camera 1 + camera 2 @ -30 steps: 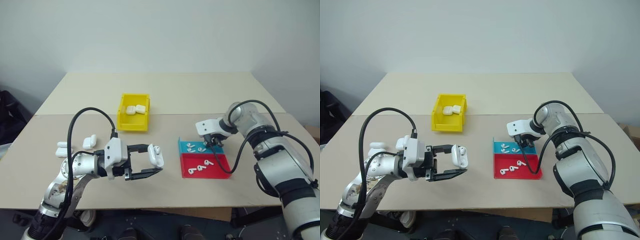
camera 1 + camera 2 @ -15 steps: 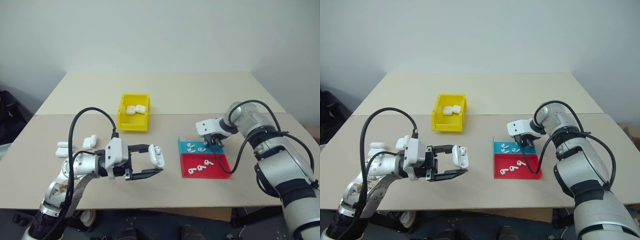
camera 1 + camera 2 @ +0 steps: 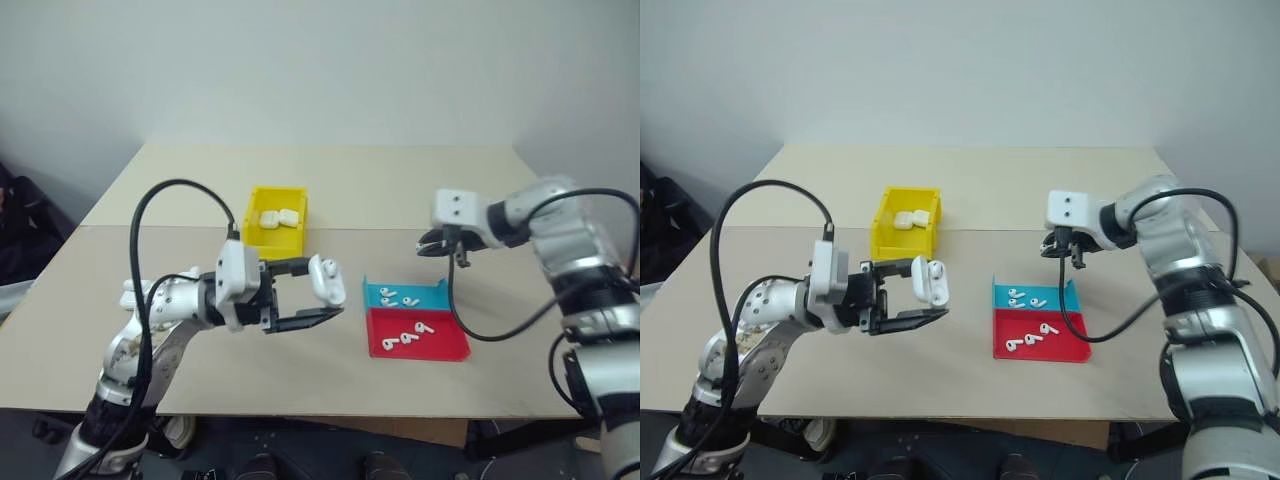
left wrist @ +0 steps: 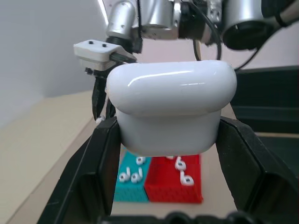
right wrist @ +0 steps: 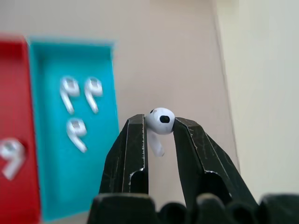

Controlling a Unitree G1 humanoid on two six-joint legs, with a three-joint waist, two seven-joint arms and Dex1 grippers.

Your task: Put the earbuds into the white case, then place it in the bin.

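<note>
Right hand (image 5: 158, 122) higher — earbud (image 5: 159, 122) pinched.

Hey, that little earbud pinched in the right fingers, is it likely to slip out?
Possibly. The earbud is glossy and rounded, gripped only at its bulb by the right gripper, so it may twist or pop free. It looks tiny and light, so a gentle squeeze probably suffices.

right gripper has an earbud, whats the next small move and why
Probably carry the earbud toward the case and line it up over the open top. The right gripper pinches the earbud above the blue tray, while the left gripper holds the case up, lid flipped open.
</note>
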